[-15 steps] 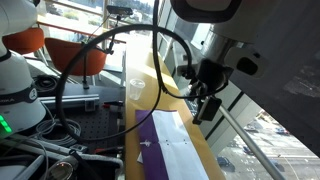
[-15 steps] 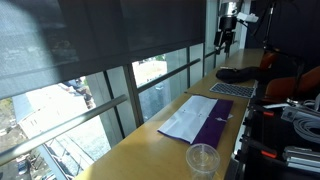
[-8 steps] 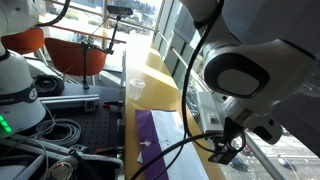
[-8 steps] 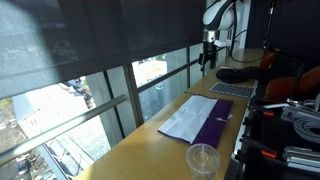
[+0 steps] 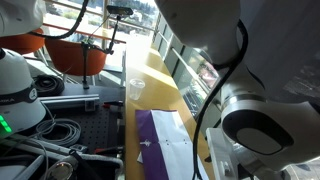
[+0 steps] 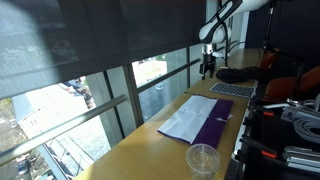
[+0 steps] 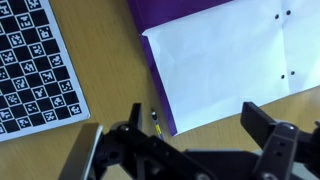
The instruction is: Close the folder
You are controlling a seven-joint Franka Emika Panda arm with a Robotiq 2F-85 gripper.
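The purple folder [image 6: 214,131] lies open and flat on the tan tabletop, with white sheets [image 6: 190,118] on its inner side. It also shows in an exterior view [image 5: 150,138] and in the wrist view [image 7: 170,15], where the white sheets [image 7: 230,60] fill the upper right. My gripper [image 6: 208,66] hangs in the air beyond the folder's far end. In the wrist view my gripper [image 7: 194,118] is open and empty, its two fingers [image 7: 262,124] spread over the folder's edge and bare table. In an exterior view my arm [image 5: 255,115] hides the gripper.
A clear plastic cup [image 6: 203,158] stands near the folder's end and shows in both exterior views [image 5: 135,88]. A checkerboard calibration sheet [image 7: 30,60] lies beside the folder. A small pen-like thing [image 7: 156,122] lies by the folder's edge. Windows run along the tabletop [image 6: 150,140].
My arm has swung away from the folder toward the table's far end and come lower. The folder has not moved.
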